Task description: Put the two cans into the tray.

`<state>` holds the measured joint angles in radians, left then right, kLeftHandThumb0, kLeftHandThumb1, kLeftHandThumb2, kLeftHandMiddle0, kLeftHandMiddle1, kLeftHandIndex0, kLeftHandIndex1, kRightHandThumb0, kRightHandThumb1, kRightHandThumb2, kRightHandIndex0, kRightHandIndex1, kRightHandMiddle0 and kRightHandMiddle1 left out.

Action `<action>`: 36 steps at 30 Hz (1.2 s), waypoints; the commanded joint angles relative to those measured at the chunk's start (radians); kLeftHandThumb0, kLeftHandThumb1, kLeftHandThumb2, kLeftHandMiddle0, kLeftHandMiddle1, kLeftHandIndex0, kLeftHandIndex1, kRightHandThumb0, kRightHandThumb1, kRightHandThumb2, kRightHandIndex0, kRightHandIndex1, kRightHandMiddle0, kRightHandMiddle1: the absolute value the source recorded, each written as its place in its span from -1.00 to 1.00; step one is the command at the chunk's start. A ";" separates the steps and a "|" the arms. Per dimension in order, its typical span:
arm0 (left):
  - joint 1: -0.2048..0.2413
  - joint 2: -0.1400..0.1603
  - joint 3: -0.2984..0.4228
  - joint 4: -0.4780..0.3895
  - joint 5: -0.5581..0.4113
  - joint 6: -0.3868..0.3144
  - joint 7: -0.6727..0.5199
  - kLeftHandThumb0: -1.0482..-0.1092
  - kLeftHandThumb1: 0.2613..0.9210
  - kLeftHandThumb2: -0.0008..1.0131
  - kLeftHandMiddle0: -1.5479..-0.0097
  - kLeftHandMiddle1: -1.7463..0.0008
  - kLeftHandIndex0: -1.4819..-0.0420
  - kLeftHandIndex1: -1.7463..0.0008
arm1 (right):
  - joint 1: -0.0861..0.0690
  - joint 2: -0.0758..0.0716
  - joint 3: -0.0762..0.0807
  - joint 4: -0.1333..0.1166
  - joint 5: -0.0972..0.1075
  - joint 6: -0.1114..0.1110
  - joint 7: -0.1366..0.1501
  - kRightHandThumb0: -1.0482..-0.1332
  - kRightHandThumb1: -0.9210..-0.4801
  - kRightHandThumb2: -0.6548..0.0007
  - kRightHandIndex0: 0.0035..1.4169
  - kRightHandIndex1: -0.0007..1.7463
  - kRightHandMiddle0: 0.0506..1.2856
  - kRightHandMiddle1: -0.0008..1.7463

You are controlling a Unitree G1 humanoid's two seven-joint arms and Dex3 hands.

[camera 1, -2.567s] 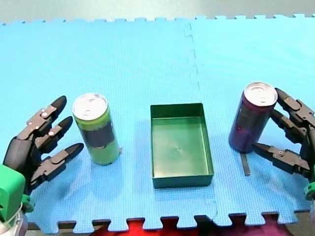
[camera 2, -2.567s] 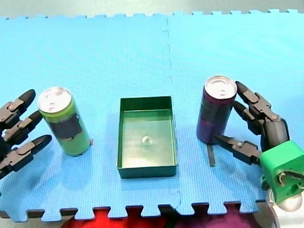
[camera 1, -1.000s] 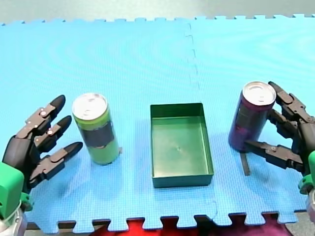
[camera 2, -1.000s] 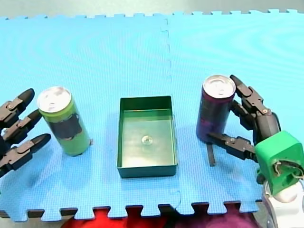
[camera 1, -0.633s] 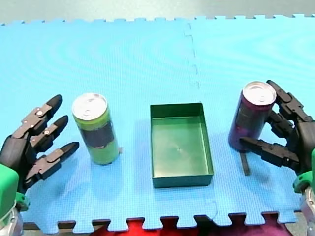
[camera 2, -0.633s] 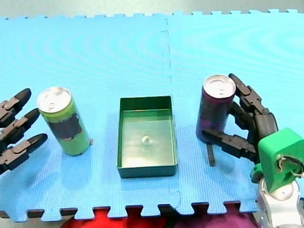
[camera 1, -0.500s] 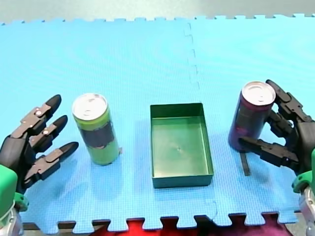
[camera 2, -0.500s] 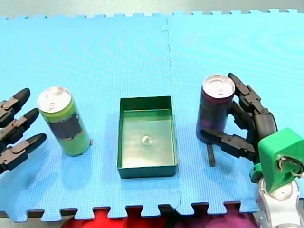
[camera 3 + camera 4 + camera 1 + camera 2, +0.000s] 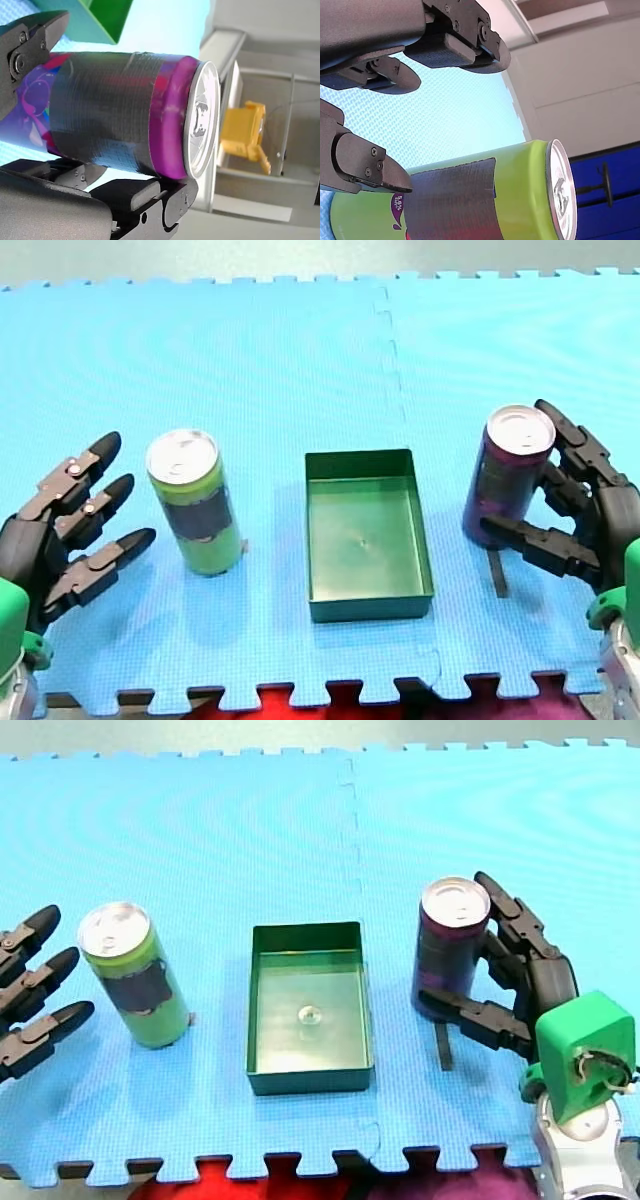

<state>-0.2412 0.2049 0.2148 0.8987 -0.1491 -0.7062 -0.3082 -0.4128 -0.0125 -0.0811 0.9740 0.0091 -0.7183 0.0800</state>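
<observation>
While clasping purple can in right hand beside green tray, holds left hand empty and unclenched near green can.

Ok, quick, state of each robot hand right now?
Left robot hand: open, holding nothing, beside the green can.
Right robot hand: closed on the purple can.

Bright, even overhead light, soft shadows, faint glare in tray
</observation>
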 commanded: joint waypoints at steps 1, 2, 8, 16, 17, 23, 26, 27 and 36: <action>0.000 0.006 0.006 0.000 -0.010 0.001 -0.007 -1.00 0.75 -1.00 0.42 1.00 0.51 1.00 | -0.005 -0.006 0.003 0.002 -0.008 0.005 -0.007 -0.26 0.34 0.99 -0.23 -0.99 -0.34 -0.99; 0.000 0.006 0.007 0.000 -0.013 0.001 -0.011 -1.00 0.76 -1.00 0.42 1.00 0.50 1.00 | -0.007 -0.006 0.004 0.003 -0.010 0.008 -0.010 -0.27 0.34 0.99 -0.23 -0.99 -0.34 -0.99; 0.004 0.006 0.014 -0.004 -0.029 -0.003 -0.037 -1.00 0.77 -0.99 0.41 1.00 0.49 0.99 | -0.023 -0.002 0.007 0.030 -0.020 0.014 -0.023 -0.30 0.34 0.99 -0.24 -1.00 -0.34 -1.00; 0.009 0.007 0.021 -0.011 -0.040 -0.009 -0.056 -1.00 0.79 -0.99 0.40 0.99 0.48 0.99 | -0.031 0.001 0.011 0.045 -0.026 0.005 -0.033 -0.31 0.34 1.00 -0.23 -1.00 -0.33 -1.00; 0.009 0.007 0.021 -0.011 -0.040 -0.010 -0.057 -1.00 0.79 -0.99 0.40 0.99 0.48 0.99 | -0.033 0.001 0.010 0.048 -0.026 0.005 -0.033 -0.30 0.33 1.00 -0.23 -1.00 -0.33 -1.00; 0.018 0.008 0.022 -0.030 -0.042 -0.009 -0.063 -1.00 0.81 -0.99 0.39 0.99 0.47 0.99 | -0.052 0.000 0.008 0.072 -0.026 0.006 -0.039 -0.27 0.34 1.00 -0.23 -1.00 -0.33 -1.00; 0.024 0.010 0.021 -0.043 -0.039 -0.007 -0.060 -1.00 0.82 -0.99 0.39 0.99 0.46 0.99 | -0.061 0.000 0.007 0.085 -0.026 0.002 -0.041 -0.26 0.34 1.00 -0.23 -1.00 -0.33 -1.00; 0.026 0.010 0.021 -0.046 -0.038 -0.006 -0.059 -1.00 0.82 -0.98 0.39 0.99 0.46 0.99 | -0.063 0.001 0.007 0.087 -0.026 0.001 -0.042 -0.25 0.34 1.00 -0.23 -1.00 -0.33 -1.00; 0.033 0.012 0.020 -0.062 -0.039 0.001 -0.061 -1.00 0.85 -0.98 0.37 0.99 0.45 0.99 | -0.079 0.000 0.005 0.102 -0.027 0.001 -0.049 -0.26 0.32 0.99 -0.23 -1.00 -0.35 -1.00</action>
<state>-0.2112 0.2109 0.2333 0.8413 -0.1843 -0.7093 -0.3692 -0.4835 -0.0089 -0.0735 1.0734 -0.0193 -0.7133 0.0322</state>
